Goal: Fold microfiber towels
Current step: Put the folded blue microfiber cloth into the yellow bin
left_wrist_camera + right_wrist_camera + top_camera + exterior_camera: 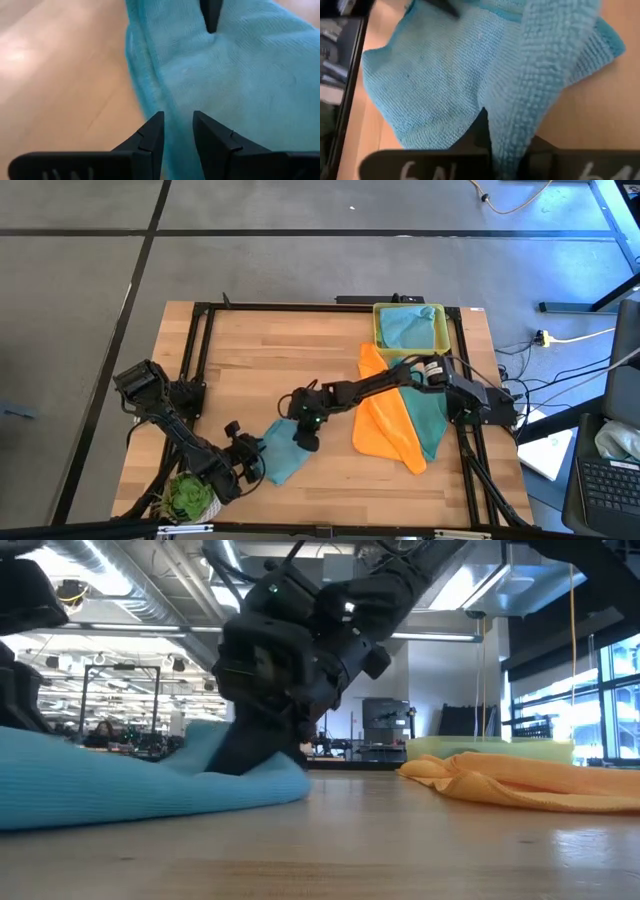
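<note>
A: Table first, then: wooden top, black frame, and most of the microfiber towels sit well away from both sets of fingers. An orange towel and a teal towel lie overlapped on the right arm's side, another light blue one is bundled in the yellow tray at the far edge, and a lime green potted plant sits at the near corner behind the left arm.

B: And the one being worked?

A: The light blue towel, lying between the two grippers. The right gripper has its fingers shut tight on a raised ridge of that cloth; in its wrist view the pile bunches up right between them, with the rest of the towel spreading out beyond the fingertips.

B: The left gripper?

A: Its fingers stand part open, low over the table, with the towel's edge running between and just ahead of the tips. From that view I'd say they aren't pinching anything.

B: So which step?

A: Looks like the start of a fold: one pinch made, cloth bunched rather than flat.

B: Next move?

A: My guess is the right gripper needs to lift and carry its pinched edge across the towel while the left either clamps the near edge or holds it down, so the cloth doesn't drag along the wood. The soft pile may slip or fold unevenly.
</note>
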You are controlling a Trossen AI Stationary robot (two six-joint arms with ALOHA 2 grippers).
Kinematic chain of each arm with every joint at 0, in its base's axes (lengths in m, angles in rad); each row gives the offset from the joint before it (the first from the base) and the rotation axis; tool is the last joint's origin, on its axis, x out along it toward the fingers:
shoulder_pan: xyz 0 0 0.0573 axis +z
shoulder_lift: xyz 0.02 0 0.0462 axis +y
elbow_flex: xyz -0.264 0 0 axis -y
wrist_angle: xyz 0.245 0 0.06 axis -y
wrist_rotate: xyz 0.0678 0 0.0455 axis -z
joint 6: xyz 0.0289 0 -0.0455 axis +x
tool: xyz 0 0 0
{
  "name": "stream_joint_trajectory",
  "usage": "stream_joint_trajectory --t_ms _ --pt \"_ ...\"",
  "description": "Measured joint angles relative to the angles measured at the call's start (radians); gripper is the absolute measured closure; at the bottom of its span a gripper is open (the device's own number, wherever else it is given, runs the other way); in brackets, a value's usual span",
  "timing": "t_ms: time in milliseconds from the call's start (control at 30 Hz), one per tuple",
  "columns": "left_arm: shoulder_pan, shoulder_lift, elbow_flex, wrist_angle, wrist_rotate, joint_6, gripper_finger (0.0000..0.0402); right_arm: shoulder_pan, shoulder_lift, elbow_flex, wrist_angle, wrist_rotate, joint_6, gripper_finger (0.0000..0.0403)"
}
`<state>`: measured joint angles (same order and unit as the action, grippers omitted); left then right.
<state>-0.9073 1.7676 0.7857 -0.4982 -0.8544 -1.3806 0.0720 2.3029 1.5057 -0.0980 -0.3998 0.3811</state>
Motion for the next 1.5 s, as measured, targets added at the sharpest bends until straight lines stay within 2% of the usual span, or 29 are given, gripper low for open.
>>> stream_joint_trajectory --t_ms 133,267,367,433,567,600,700,767,1033,1233,1400,1500 --pt "-0.007 0.000 0.052 -0.059 -0.056 0.013 0.0305 -0.058 -0.049 0.052 -0.236 0.035 -0.112 0.0395" --pt "-0.013 -0.001 0.103 -0.088 -0.124 0.071 0.0305 -0.123 -0.080 0.170 -0.627 0.259 -0.271 0.0396" --pt "-0.012 -0.002 0.113 -0.092 -0.133 0.085 0.0305 -0.175 -0.097 0.233 -0.856 0.413 -0.358 0.0396" --pt "-0.012 -0.002 0.113 -0.093 -0.131 0.083 0.0305 -0.218 -0.106 0.240 -0.939 0.455 -0.418 0.0396" --pt "-0.013 -0.002 0.113 -0.091 -0.130 0.072 0.0305 -0.315 -0.112 0.197 -0.969 0.484 -0.444 0.0396" --pt "-0.014 -0.002 0.113 -0.090 -0.130 0.064 0.0305 -0.336 -0.112 0.195 -0.987 0.542 -0.434 0.0396" --pt "-0.016 -0.002 0.113 -0.089 -0.130 0.051 0.0305 -0.383 -0.116 0.195 -1.090 0.826 -0.408 0.0396" --pt "-0.016 -0.001 0.113 -0.091 -0.130 0.050 0.0305 -0.411 -0.118 0.195 -1.128 0.919 -0.404 0.0396" --pt "-0.016 -0.002 0.113 -0.094 -0.131 0.048 0.0305 -0.550 -0.145 0.195 -1.195 0.940 -0.364 0.0392" --pt "-0.018 -0.001 0.113 -0.093 -0.130 0.047 0.0305 -0.639 -0.237 0.193 -1.188 0.911 -0.357 0.0393" --pt "-0.018 -0.001 0.113 -0.093 -0.129 0.048 0.0305 -0.666 -0.347 0.192 -1.180 0.894 -0.339 0.0392" --pt "-0.016 -0.001 0.113 -0.094 -0.129 0.048 0.0305 -0.674 -0.379 0.191 -1.129 0.824 -0.333 0.0393"
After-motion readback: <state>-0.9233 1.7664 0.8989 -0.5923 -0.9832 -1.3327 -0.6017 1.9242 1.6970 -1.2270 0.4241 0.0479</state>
